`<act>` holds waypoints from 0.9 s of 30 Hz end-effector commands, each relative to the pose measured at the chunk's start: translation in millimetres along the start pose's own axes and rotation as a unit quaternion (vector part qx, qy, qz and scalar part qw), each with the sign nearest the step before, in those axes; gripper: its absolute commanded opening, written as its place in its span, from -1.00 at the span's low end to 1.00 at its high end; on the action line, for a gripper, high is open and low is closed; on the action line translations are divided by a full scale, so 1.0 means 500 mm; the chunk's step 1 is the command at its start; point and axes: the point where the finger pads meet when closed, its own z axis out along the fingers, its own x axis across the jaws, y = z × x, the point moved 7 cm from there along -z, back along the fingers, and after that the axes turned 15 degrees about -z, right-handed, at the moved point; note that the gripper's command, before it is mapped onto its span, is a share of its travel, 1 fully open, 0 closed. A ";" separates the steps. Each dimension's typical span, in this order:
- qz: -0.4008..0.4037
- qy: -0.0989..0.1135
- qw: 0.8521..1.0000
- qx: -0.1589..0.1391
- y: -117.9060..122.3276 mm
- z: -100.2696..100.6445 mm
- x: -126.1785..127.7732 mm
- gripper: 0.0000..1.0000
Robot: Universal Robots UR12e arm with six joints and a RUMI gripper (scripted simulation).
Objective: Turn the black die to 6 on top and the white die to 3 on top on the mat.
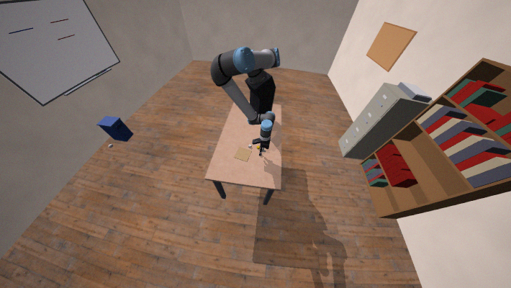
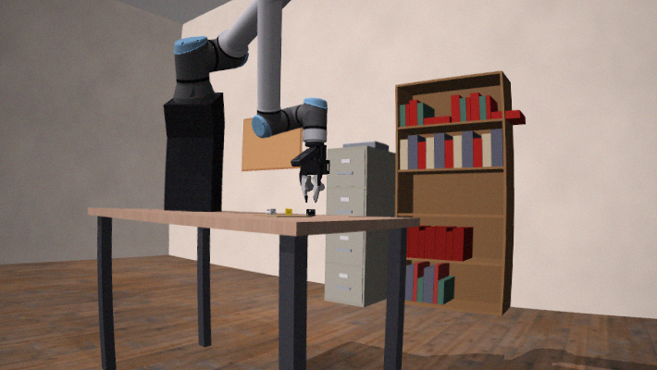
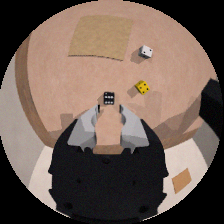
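Observation:
My gripper [image 1: 262, 151] [image 2: 311, 201] [image 3: 109, 105] is partly open and empty, pointing down above the black die. The black die [image 2: 311, 212] [image 3: 109, 98] sits on the table off the mat, with several white pips facing the wrist camera. The yellow die [image 1: 258, 147] [image 2: 289, 211] [image 3: 143, 87] sits to its right in the wrist view, with several dark pips on top. The white die [image 1: 250, 145] [image 2: 271, 211] [image 3: 145, 51] sits beyond the yellow one, beside the mat [image 1: 242, 155] [image 3: 100, 37]; its top number is too small to tell surely.
The wooden table [image 1: 230, 133] [image 2: 194, 219] [image 3: 55, 90] bears the dice and the mat. The arm's pedestal [image 1: 262, 94] [image 2: 192, 162] stands at one end of the table. A filing cabinet [image 1: 374, 122] [image 2: 344, 185] and a bookshelf [image 2: 506, 194] stand away from the table.

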 end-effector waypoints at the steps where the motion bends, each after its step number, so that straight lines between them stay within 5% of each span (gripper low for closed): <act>1: 0.000 0.000 1.000 0.000 0.000 0.012 -0.001 -0.51; 27: 0.000 0.000 1.000 0.000 0.000 0.032 -0.001 -0.51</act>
